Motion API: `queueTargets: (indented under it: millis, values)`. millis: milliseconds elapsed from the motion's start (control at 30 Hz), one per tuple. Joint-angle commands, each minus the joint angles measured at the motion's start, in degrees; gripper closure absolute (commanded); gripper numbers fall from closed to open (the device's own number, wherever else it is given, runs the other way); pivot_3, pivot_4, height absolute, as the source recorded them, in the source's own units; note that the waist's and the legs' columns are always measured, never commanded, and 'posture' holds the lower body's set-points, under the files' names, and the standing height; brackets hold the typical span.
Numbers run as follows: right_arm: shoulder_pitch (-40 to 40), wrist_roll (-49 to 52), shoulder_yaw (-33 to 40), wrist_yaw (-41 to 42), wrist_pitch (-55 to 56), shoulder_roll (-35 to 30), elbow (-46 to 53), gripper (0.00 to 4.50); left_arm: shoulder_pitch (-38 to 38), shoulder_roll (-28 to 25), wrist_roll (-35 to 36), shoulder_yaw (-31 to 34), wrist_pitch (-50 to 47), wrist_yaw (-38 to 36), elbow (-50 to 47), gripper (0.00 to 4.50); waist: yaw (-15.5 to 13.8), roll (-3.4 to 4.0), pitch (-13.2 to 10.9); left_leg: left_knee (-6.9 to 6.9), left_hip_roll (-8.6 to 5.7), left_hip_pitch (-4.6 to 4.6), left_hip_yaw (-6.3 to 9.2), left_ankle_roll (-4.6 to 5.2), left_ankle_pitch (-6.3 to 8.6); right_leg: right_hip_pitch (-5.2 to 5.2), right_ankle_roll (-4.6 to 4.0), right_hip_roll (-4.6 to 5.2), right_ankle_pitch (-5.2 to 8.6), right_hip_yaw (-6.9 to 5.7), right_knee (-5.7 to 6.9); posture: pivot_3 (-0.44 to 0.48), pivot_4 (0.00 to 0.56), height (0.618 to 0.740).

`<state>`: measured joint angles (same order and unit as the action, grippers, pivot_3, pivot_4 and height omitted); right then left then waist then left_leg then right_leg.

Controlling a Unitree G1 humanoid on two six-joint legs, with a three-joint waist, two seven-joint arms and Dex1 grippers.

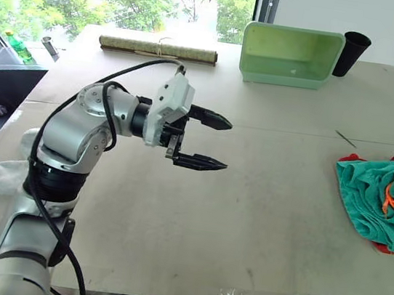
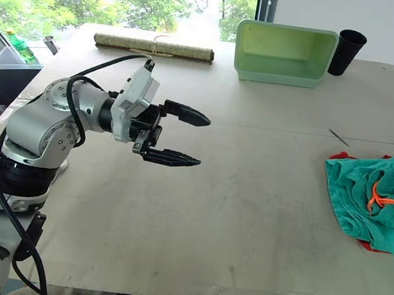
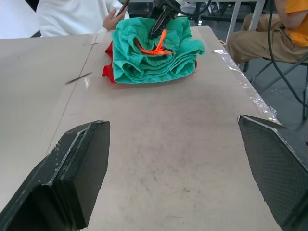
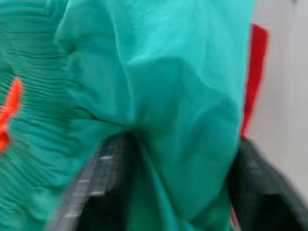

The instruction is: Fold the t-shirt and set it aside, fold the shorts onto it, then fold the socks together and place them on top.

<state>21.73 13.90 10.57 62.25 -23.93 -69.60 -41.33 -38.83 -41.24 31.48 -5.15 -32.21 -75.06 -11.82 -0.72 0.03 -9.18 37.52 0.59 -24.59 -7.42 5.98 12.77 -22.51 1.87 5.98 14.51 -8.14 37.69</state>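
Shorts (image 1: 380, 202) lie bunched on the t-shirt (image 3: 108, 60), far from the green bin (image 1: 291, 54). Right gripper (image 3: 161, 19) is pressed into the shorts, fingers spread around a fold, grip uncertain. Left gripper (image 1: 209, 142) is held open mid-table. Shorts-folding step judged in hand; flattening needed next.

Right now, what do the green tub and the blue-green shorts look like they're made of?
The green tub looks like hard plastic: smooth, even walls with a soft sheen and rounded corners. The shorts look like thin, soft cloth, matte and crumpled into folds, with a gathered stretchy waistband and an orange drawstring. Which kind of cloth, I can't tell.
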Motion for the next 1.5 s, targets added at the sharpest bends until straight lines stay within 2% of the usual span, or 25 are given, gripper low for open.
queueTargets:
  millis: [33, 200, 300, 367, 467, 567, 700, 767, 967, 1100, 1233, 1433, 1467, 1500]
  values:
    - [-0.98, 1.55, 5.05, 3.97, 4.22, -3.87, 2.06, 0.02, 0.50, -1.40, 0.95, 1.71, -0.22, 0.73, -3.11, 0.00, 0.02, 0.02, 0.00, 0.00, 0.00, 0.02, 0.00, 0.00, 0.00, 0.02, 0.00, 0.00, 0.00, 0.00, 0.00, 0.000, 0.150, 0.740]
    - [-6.80, 6.11, 16.13, 6.85, 6.75, -4.30, 11.91, 0.02, 4.81, -3.75, -0.15, 4.19, 1.54, 2.21, -2.87, 0.00, 0.05, 0.09, 0.02, -0.01, 0.01, 0.15, 0.01, 0.00, 0.01, 0.14, 0.01, 0.01, 0.01, 0.01, -0.01, 0.000, 0.150, 0.740]
    - [-9.63, 13.68, 23.33, 6.48, 2.77, 1.09, 25.46, 0.02, 9.99, -6.10, -2.49, 7.49, 3.98, 4.21, -1.81, 0.00, 0.34, 0.07, 0.01, -0.05, 0.04, 0.27, 0.03, -0.02, 0.02, 0.24, 0.03, 0.02, 0.03, 0.01, -0.05, 0.000, 0.150, 0.740]
    - [-12.35, 19.18, 25.53, 7.44, -1.50, 4.71, 35.12, 0.02, 13.28, -7.39, -3.26, 9.68, 5.25, 5.43, -1.30, 0.00, 0.68, 0.02, -0.02, -0.22, 0.11, 0.55, 0.04, -0.05, 0.04, 0.46, 0.00, 0.02, 0.06, 0.02, -0.13, 0.000, 0.150, 0.740]
    - [-15.08, 23.64, 24.87, 4.74, -6.39, 8.73, 45.98, 0.02, 17.82, -8.37, -4.70, 12.84, 7.91, 7.42, -0.23, 0.00, 0.44, 0.03, -0.03, -0.32, 0.12, 0.60, 0.10, -0.25, 0.18, 0.51, -0.05, 0.06, 0.05, 0.00, -0.18, 0.000, 0.150, 0.740]
    - [-15.23, 28.99, 17.10, 0.67, -8.28, 17.12, 58.73, 0.02, 23.63, -10.34, -8.28, 18.60, 11.33, 11.10, 5.61, 0.00, 0.11, 0.04, -0.05, -0.39, 0.10, 0.59, 0.11, -0.23, 0.22, 0.44, -0.07, 0.12, 0.04, -0.02, -0.35, 0.000, 0.150, 0.740]
    - [-13.13, 31.14, 5.65, -1.29, -7.78, 25.83, 68.07, 0.02, 31.88, -13.98, -12.09, 27.83, 15.88, 14.23, 11.92, 0.00, 0.53, 0.06, -0.12, -0.54, 0.11, 0.58, 0.13, -0.25, 0.22, 0.37, -0.09, 0.14, 0.04, -0.01, -0.43, 0.000, 0.150, 0.740]
    - [-12.16, 30.86, 2.48, -1.27, -7.24, 27.68, 69.32, 0.02, 34.75, -15.83, -12.55, 30.75, 15.36, 14.36, 14.64, 0.00, 0.39, 0.09, -0.14, -0.61, 0.09, 0.54, 0.11, -0.24, 0.23, 0.33, -0.09, 0.14, 0.03, -0.02, -0.56, 0.000, 0.150, 0.740]
    - [-10.18, 27.83, -3.60, 1.48, -3.99, 28.63, 68.54, 0.02, 41.16, -19.48, -14.00, 37.96, 22.76, 12.00, 25.59, 0.00, -0.23, 0.03, -0.12, -0.63, -0.02, 0.42, 0.13, -0.15, 0.31, 0.36, -0.08, 0.23, 0.01, -0.13, -0.87, 0.000, 0.150, 0.740]
    - [-9.43, 24.83, -5.85, 2.49, -1.88, 27.72, 67.67, 0.02, 40.92, -19.89, -13.91, 37.33, 25.50, 10.22, 31.19, 0.00, -0.17, 0.03, -0.12, -0.64, -0.02, 0.42, 0.13, -0.15, 0.30, 0.36, -0.11, 0.25, 0.02, -0.14, -0.87, 0.000, 0.150, 0.740]
    - [-9.33, 24.25, -6.64, 1.87, -1.45, 28.31, 67.73, 0.02, 41.58, -19.73, -16.65, 33.83, 29.56, 9.10, 35.08, 0.00, -0.03, -0.02, -0.11, -0.70, -0.02, 0.43, 0.12, -0.15, 0.31, 0.33, -0.10, 0.25, 0.00, -0.14, -0.87, 0.000, 0.150, 0.740]
    - [-10.12, 23.91, -7.02, -0.09, -1.44, 28.36, 68.75, 0.02, 38.76, -20.14, -19.33, 29.80, 33.82, 8.22, 49.15, 0.00, 0.08, -0.07, -0.07, -0.77, -0.02, 0.43, 0.12, -0.15, 0.30, 0.29, -0.10, 0.25, -0.01, -0.17, -0.87, 0.000, 0.150, 0.740]
    - [-10.11, 23.83, -7.20, -0.21, -1.39, 28.38, 68.74, 0.00, 38.68, -20.12, -19.74, 28.88, 34.79, 7.52, 50.34, 0.50, 0.08, -0.06, -0.07, -0.78, -0.02, 0.44, 0.11, -0.15, 0.30, 0.29, -0.10, 0.26, -0.01, -0.17, -0.87, 0.000, 0.150, 0.740]
    - [-10.07, 23.73, -7.36, -0.32, -1.32, 28.39, 68.73, 0.00, 38.71, -19.98, -20.17, 27.86, 35.77, 6.82, 51.11, 0.82, 0.10, -0.05, -0.06, -0.79, -0.02, 0.44, 0.11, -0.15, 0.30, 0.29, -0.10, 0.26, -0.01, -0.17, -0.87, 0.000, 0.150, 0.740]
